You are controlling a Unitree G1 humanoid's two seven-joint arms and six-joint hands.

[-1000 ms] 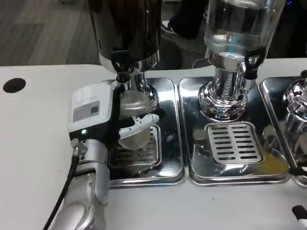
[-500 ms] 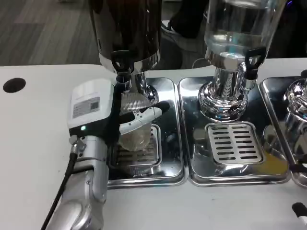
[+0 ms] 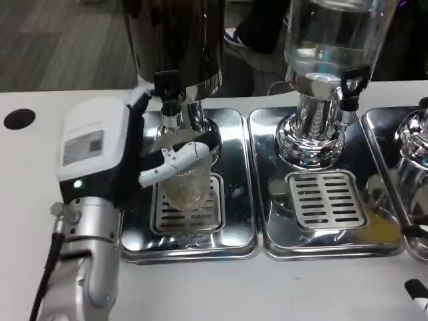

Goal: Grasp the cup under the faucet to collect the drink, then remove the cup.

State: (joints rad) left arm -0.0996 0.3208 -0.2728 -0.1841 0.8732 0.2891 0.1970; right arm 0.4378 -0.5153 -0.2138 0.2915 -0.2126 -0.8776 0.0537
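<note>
The cup [image 3: 187, 179] stands upright on the drip tray [image 3: 235, 227] grate near the bench's far edge, directly below the faucet [image 3: 170, 100]. The left hand [image 3: 100, 147] sits beside it; its fingers [image 3: 175, 155] are open near the rim.

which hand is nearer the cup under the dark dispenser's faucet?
Left. The left hand has fingers at the cup; the right hand sits at the table's near right edge.
</note>
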